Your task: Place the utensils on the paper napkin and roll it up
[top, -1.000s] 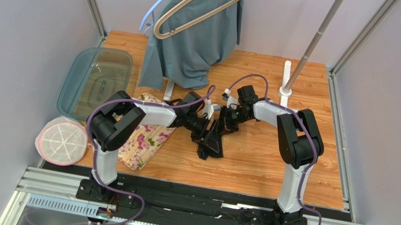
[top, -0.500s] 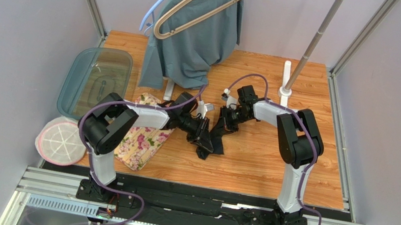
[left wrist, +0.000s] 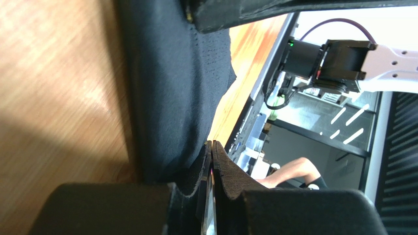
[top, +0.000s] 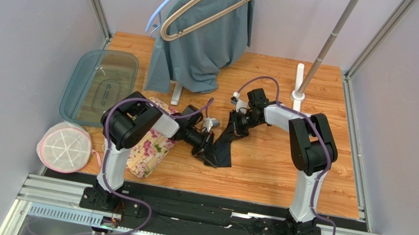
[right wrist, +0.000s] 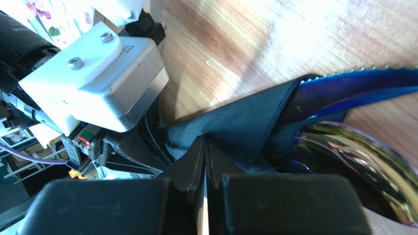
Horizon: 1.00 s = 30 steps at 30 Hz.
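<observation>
The black paper napkin [top: 224, 146] is bunched and partly lifted off the wood between both grippers. My left gripper [top: 206, 147] is at its near-left edge; in the left wrist view the jaws [left wrist: 212, 147] are pressed together with the napkin [left wrist: 181, 83] running in at the left finger. My right gripper [top: 241, 126] pinches a fold at the far end, its jaws [right wrist: 206, 141] shut on the black sheet [right wrist: 240, 125]. The utensils lie wrapped inside: a serrated blue knife [right wrist: 363, 83] and an iridescent spoon bowl [right wrist: 363, 156] show in the right wrist view.
A floral mat [top: 154, 145] lies under the left arm. A teal lidded container [top: 99, 84] and a round pink-rimmed lid [top: 65, 146] sit at the left edge. A grey-teal garment [top: 205, 41] hangs at the back beside a white pole stand [top: 300, 88].
The left gripper has closed and slid left and nearer along the napkin, its elbow swinging inward. The napkin has kept about the same size and shape. The right gripper has stayed put.
</observation>
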Tool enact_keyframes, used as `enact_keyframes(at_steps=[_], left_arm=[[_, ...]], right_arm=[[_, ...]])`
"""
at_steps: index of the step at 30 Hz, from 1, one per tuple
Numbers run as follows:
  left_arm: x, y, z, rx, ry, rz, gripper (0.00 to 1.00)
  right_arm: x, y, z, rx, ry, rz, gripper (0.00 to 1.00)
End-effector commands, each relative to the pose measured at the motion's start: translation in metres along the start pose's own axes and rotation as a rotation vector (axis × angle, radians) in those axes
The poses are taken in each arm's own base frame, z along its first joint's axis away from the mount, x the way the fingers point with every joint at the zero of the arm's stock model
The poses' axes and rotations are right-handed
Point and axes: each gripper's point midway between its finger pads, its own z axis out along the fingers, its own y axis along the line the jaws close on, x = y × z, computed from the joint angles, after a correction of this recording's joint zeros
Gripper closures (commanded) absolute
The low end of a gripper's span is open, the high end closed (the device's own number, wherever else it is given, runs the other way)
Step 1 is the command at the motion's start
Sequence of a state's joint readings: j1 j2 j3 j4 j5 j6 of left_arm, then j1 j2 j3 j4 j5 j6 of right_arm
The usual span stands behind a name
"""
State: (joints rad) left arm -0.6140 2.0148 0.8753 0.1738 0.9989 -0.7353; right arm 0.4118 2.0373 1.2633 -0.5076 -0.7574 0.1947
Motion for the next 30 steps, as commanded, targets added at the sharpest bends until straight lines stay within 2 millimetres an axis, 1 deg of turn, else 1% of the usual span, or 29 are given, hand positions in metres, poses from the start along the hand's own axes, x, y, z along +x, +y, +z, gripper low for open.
enact_keyframes(at_steps=[1, 2, 5, 6, 8, 9, 10, 12, 13, 14, 15, 17, 18, 19, 20, 22, 23, 25, 26, 27, 28, 29, 30], left_arm=[[-0.007, 0.040, 0.009, -0.105, -0.083, 0.009, 0.89], [-0.008, 0.038, 0.008, -0.102, -0.086, 0.013, 0.89], [-0.017, 0.011, -0.001, -0.059, -0.117, 0.098, 0.88], [-0.025, -0.014, -0.010, -0.034, -0.151, 0.173, 0.87], [-0.027, -0.032, -0.020, -0.032, -0.171, 0.237, 0.86], [-0.030, -0.051, -0.029, -0.010, -0.191, 0.288, 0.85], [-0.030, -0.059, -0.032, 0.000, -0.193, 0.310, 0.85], [-0.030, -0.066, -0.039, -0.015, -0.197, 0.334, 0.85], [-0.031, -0.067, -0.039, -0.014, -0.197, 0.338, 0.85], [-0.033, -0.066, -0.039, -0.019, -0.201, 0.341, 0.85], [-0.035, -0.057, -0.036, -0.034, -0.198, 0.325, 0.85], [-0.040, -0.048, -0.030, -0.049, -0.190, 0.299, 0.85], [-0.040, -0.036, -0.023, -0.056, -0.173, 0.261, 0.85], [-0.041, -0.031, -0.020, -0.060, -0.169, 0.240, 0.85], [-0.041, -0.021, -0.016, -0.064, -0.163, 0.204, 0.86], [-0.039, -0.010, -0.011, -0.077, -0.167, 0.171, 0.87], [-0.037, 0.000, -0.007, -0.086, -0.166, 0.138, 0.87], [-0.035, 0.011, -0.003, -0.103, -0.165, 0.116, 0.89], [-0.034, 0.025, -0.001, -0.140, -0.167, 0.093, 0.89], [-0.033, 0.031, -0.001, -0.157, -0.168, 0.079, 0.90], [-0.032, 0.036, 0.000, -0.165, -0.168, 0.063, 0.92], [-0.031, 0.042, 0.002, -0.170, -0.168, 0.037, 0.93], [-0.031, 0.044, 0.002, -0.176, -0.171, 0.031, 0.93]], right_arm=[[0.001, -0.046, 0.013, 0.186, 0.006, -0.046, 0.96], [0.000, -0.046, 0.012, 0.187, 0.004, -0.046, 0.96], [0.001, -0.046, 0.010, 0.194, 0.002, -0.066, 0.97], [0.002, -0.046, 0.010, 0.194, 0.004, -0.081, 0.97], [0.003, -0.045, 0.008, 0.192, 0.004, -0.101, 0.97], [0.002, -0.045, 0.008, 0.193, 0.007, -0.125, 0.97], [0.002, -0.045, 0.007, 0.196, 0.008, -0.133, 0.97], [0.001, -0.044, 0.005, 0.200, 0.005, -0.153, 0.97], [0.000, -0.043, 0.005, 0.197, 0.006, -0.167, 0.97], [-0.001, -0.044, 0.004, 0.199, 0.004, -0.172, 0.97], [-0.001, -0.043, 0.004, 0.198, 0.004, -0.176, 0.97], [-0.004, -0.041, 0.004, 0.196, 0.002, -0.187, 0.97], [-0.004, -0.042, 0.004, 0.201, 0.003, -0.186, 0.97], [-0.006, -0.042, 0.004, 0.202, 0.001, -0.187, 0.97], [-0.007, -0.043, 0.004, 0.204, 0.004, -0.214, 0.97], [-0.008, -0.044, 0.005, 0.207, 0.006, -0.214, 0.97], [-0.010, -0.044, 0.005, 0.207, 0.002, -0.217, 0.97], [-0.011, -0.042, 0.004, 0.204, 0.001, -0.217, 0.97], [-0.014, -0.041, 0.003, 0.206, -0.007, -0.218, 0.96], [-0.014, -0.038, 0.002, 0.202, -0.011, -0.208, 0.96], [-0.018, -0.030, -0.004, 0.191, -0.027, -0.221, 0.95], [-0.021, -0.022, -0.009, 0.175, -0.043, -0.199, 0.94], [-0.025, -0.010, -0.015, 0.149, -0.064, -0.172, 0.92]])
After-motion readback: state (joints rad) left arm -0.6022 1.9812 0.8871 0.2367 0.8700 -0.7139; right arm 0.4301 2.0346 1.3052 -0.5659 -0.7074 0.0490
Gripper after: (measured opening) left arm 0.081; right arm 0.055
